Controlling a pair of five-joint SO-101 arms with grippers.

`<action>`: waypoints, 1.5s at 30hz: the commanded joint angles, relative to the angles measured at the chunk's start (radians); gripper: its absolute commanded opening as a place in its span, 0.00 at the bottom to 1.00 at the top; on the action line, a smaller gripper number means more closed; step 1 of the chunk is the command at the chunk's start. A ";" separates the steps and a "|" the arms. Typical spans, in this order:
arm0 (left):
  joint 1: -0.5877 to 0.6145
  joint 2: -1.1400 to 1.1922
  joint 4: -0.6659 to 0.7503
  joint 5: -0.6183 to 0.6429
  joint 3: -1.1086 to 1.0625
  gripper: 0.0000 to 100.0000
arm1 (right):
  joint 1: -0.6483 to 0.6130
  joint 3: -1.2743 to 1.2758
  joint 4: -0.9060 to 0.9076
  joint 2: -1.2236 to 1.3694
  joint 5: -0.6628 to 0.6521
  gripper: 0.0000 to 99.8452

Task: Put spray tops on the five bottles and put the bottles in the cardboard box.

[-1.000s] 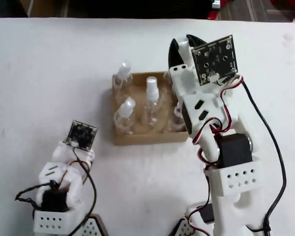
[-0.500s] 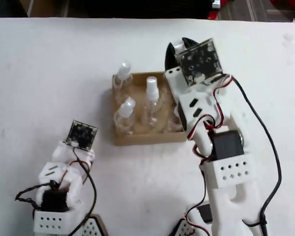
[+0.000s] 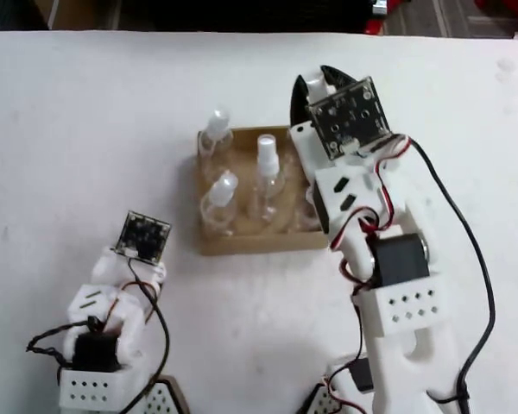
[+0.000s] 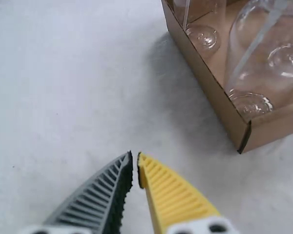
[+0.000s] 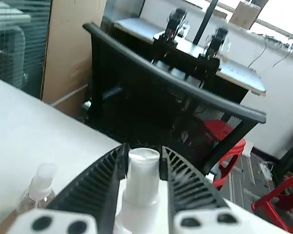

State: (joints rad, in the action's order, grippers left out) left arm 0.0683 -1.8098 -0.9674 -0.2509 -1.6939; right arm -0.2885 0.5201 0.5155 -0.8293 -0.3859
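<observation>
The cardboard box sits mid-table. Four clear bottles stand in it, three with white spray tops in view: one at the far left corner, one in the middle and one at the near left; the fourth, at the near right, is partly hidden by my right arm. My right gripper hangs over the box's far right corner. In the right wrist view its black fingers are shut on the white spray top of another bottle, whose body is hidden. My left gripper is shut on nothing, low over the table beside the box wall.
The right arm covers the box's right side. The left arm rests near the front left edge. White table spreads around the box, widest at the left and far side. A chair and desks stand beyond the far edge.
The right arm's wrist has shifted left and a little nearer over the box, still shut on the bottle. The left arm has kept still.
</observation>
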 commanded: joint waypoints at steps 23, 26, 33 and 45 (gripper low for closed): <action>-0.001 -0.012 -0.005 -0.008 0.002 0.02 | -0.059 0.072 -0.013 -0.054 0.005 0.02; -0.001 -0.012 -0.005 -0.008 0.002 0.02 | -0.061 0.044 -0.008 -0.081 0.005 0.02; -0.001 -0.012 -0.005 -0.008 0.002 0.02 | -0.068 0.031 0.081 -0.165 0.005 0.02; 0.001 -0.012 -0.005 -0.008 0.002 0.02 | -0.061 0.086 0.024 -0.173 0.005 0.02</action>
State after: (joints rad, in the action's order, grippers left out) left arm 0.0683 -1.8098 -0.9674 -0.2509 -1.6939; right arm -0.3483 0.6015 0.5861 -0.9966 -0.3859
